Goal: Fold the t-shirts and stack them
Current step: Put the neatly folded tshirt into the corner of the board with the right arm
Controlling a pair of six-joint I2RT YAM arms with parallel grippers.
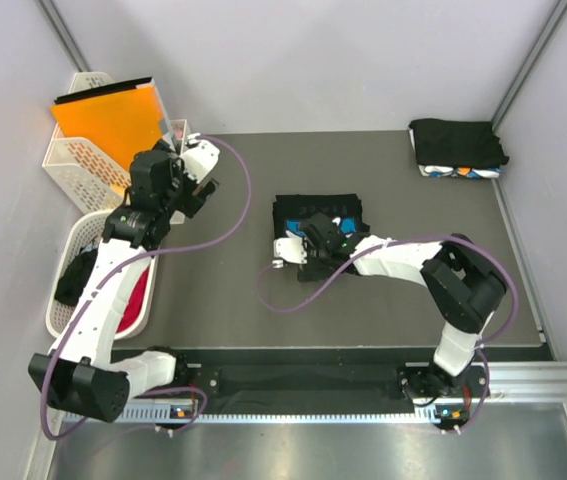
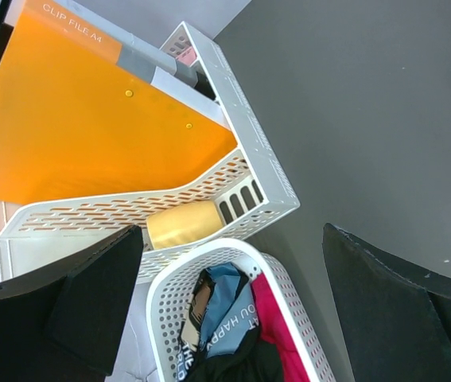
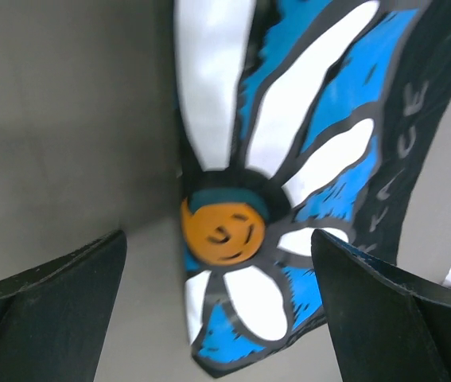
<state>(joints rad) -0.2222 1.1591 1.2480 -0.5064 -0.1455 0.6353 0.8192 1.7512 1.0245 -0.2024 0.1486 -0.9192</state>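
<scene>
A black t-shirt (image 1: 288, 208) with a white-and-blue flower print lies folded on the dark mat at mid-table. My right gripper (image 1: 310, 237) hangs low over it, open. In the right wrist view the flower print (image 3: 289, 159), with its orange smiling centre, lies between my open jaws (image 3: 221, 306), and nothing is held. A stack of folded t-shirts (image 1: 457, 147) sits at the back right. More t-shirts, red (image 2: 277, 326), blue (image 2: 229, 310) and black, lie crumpled in a white oval basket (image 1: 73, 240). My left gripper (image 1: 178, 178) is open and empty above that basket's far end (image 2: 233, 318).
A white lattice tray (image 1: 75, 160) holding the orange folder (image 1: 113, 118) stands at the back left, just behind the oval basket (image 2: 161, 294); a yellowish roll (image 2: 184, 224) lies inside it. Grey walls close in left, right and rear. A black rail runs along the near edge.
</scene>
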